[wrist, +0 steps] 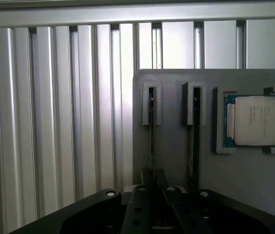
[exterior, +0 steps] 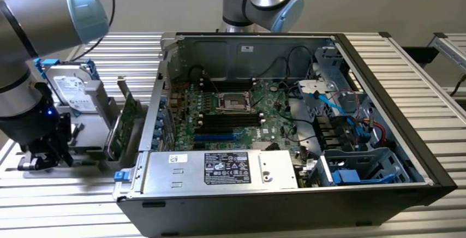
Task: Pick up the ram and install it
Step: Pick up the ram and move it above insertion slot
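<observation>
ram stick gripped on edge in its holder slot, beside the open computer case

the ram is seen edge-on, stood in the slot of the grey holder that lies farther from the cpu chip. it is clamped by the gripper, whose jaws are drawn almost together on its near edge. a second ram stick is seated in the neighbouring slot, between the gripped one and the cpu chip. the holder is set on a ribbed aluminium table. in the exterior view the arm is positioned low at the exterior view's left, near a hard drive and an upright expansion card, apart from the open computer case with its black memory slots.
</observation>
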Controlling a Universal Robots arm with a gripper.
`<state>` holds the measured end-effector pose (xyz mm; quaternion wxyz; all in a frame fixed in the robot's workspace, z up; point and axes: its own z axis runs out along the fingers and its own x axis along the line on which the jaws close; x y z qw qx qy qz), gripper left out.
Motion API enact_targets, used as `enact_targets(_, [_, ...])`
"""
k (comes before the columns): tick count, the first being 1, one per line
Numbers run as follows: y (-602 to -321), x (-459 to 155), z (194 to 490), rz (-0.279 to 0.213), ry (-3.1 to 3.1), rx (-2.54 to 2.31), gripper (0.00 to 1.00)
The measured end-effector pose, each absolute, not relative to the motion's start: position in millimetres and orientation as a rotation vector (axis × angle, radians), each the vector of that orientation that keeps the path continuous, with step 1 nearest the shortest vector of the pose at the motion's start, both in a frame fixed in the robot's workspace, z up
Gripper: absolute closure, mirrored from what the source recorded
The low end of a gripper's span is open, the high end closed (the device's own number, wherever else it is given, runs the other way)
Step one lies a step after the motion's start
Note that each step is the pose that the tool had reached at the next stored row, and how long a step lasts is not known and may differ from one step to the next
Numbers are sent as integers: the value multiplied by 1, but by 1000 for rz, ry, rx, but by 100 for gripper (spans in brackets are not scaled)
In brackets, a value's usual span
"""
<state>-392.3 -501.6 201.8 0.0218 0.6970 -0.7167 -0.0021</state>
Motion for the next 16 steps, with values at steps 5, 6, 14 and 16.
enact_targets(5, [-502,-392,208,-13,-2223,2163,85])
enact_targets(6, [-502,-392,209,-14,-2224,2163,85])
enact_targets(14, [-502,-392,219,-20,-2227,2166,85])
enact_targets(16, [-502,-392,222,-21,-2227,2166,85])
